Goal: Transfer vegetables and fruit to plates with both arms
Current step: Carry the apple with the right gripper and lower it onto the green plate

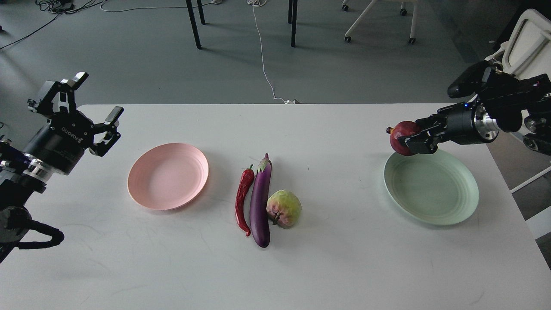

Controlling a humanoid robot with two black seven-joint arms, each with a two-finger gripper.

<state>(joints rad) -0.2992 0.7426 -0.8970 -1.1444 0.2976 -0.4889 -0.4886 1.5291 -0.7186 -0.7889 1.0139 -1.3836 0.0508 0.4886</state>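
Note:
My right gripper [409,138] is shut on the dark red pomegranate [401,135] and holds it in the air above the far left rim of the mint green plate [431,188]. My left gripper [88,110] is open and empty, raised over the table's far left edge, left of the pink plate [168,175]. The purple eggplant [261,201] lies at the table's middle. The red chili pepper [243,199] lies along its left side. The bumpy yellow-green fruit [283,208] touches its right side. Both plates are empty.
The white table [335,258] ends at its far edge near both grippers. A white chair [525,47] stands behind the right arm. Table legs and a white cable [263,56] are on the floor beyond.

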